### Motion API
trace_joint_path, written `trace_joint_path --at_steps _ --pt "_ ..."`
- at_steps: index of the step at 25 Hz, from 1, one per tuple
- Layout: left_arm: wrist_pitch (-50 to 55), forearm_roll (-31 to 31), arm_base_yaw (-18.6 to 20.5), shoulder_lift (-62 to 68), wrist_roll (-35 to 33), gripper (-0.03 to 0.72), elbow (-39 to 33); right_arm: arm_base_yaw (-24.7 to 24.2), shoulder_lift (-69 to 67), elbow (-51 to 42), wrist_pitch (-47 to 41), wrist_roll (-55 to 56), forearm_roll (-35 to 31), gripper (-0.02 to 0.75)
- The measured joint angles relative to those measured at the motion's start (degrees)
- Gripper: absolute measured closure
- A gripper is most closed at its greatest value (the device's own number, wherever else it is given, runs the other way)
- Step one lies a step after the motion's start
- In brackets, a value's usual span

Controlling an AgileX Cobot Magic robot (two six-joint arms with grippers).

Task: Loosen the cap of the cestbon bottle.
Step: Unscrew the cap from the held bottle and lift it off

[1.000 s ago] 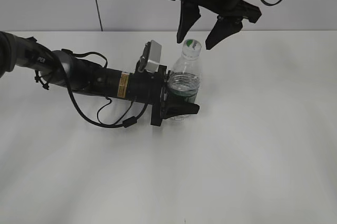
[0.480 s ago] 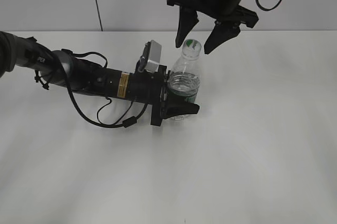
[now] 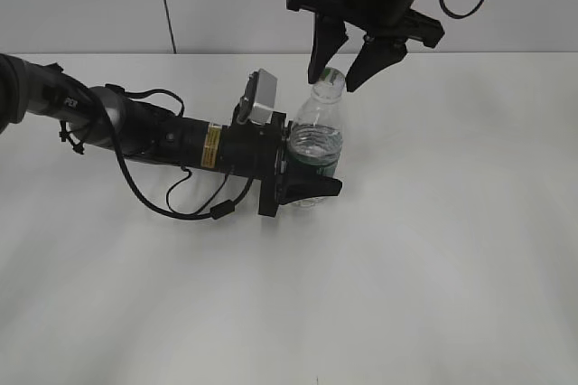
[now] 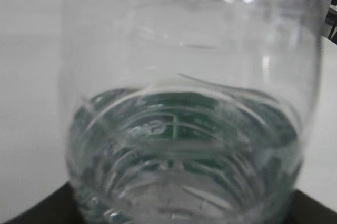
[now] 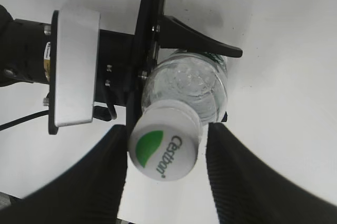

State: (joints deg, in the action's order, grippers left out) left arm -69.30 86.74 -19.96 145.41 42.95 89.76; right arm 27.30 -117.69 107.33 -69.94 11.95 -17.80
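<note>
The cestbon bottle (image 3: 318,136) stands upright on the white table, clear with a dark green label band. My left gripper (image 3: 310,170) is shut on its lower body from the left. In the left wrist view the bottle (image 4: 184,129) fills the frame. The white cap (image 3: 330,79) with a green mark sits on the neck. My right gripper (image 3: 335,81) hangs over it, open, one finger on each side of the cap. In the right wrist view the cap (image 5: 163,150) lies between the fingers (image 5: 167,155); the left finger is at its edge and the right finger is a little apart.
The white table (image 3: 433,249) spreads around the bottle. A grey wall with a dark vertical seam (image 3: 163,1) stands behind. The left arm and its cables (image 3: 144,136) lie across the table's left half.
My right gripper has come down and narrowed, so its fingers now flank the cap instead of hanging wide above it. The left gripper and the bottle have not moved.
</note>
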Motion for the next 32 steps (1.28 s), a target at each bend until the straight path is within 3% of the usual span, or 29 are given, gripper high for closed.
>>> trace_joint_path --at_steps 6,14,32 --pt "0.0 0.0 0.0 0.0 0.0 0.28 0.0 0.0 0.0 0.0 0.0 0.0 0.2 0.437" --pt "0.0 0.0 0.0 0.0 0.0 0.28 0.0 0.0 0.0 0.0 0.1 -5.3 0.4 0.437" --pt "0.0 0.3 0.0 0.0 0.0 0.28 0.0 0.0 0.0 0.0 0.1 -48.6 -0.6 0.439"
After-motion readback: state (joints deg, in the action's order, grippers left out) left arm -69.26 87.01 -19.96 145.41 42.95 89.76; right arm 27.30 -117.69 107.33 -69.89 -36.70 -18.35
